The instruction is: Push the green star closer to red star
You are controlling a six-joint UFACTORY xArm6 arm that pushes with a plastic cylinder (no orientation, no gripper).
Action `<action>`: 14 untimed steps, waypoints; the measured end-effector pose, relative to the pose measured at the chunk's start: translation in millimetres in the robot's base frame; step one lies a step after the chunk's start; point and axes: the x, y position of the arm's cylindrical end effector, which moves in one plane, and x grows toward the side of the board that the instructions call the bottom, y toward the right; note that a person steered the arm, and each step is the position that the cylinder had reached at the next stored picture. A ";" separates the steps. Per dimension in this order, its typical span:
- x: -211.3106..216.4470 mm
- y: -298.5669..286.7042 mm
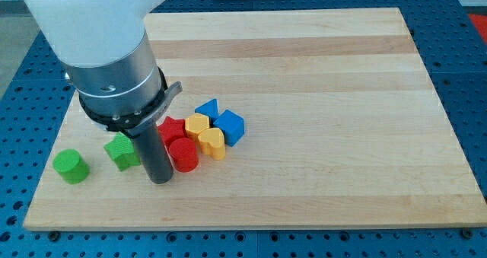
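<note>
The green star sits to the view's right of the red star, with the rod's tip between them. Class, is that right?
Not quite. In the camera view the green star sits to the view's left of the red star, not its right. My tip does stand between them, a little lower in the view.

Arm (106, 52): enters from the view's top left, its pale shell ending in a grey metal collar.
Rod: dark, upright.
My tip (161, 180): down on the table.
</note>
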 end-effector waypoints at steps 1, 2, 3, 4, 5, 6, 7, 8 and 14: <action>4.0 -0.5; 36.6 -29.7; 54.9 -84.2; 52.7 -100.3; 38.3 -92.8; 30.5 -88.1; 16.6 -88.1; 2.6 -88.1; -5.1 -17.8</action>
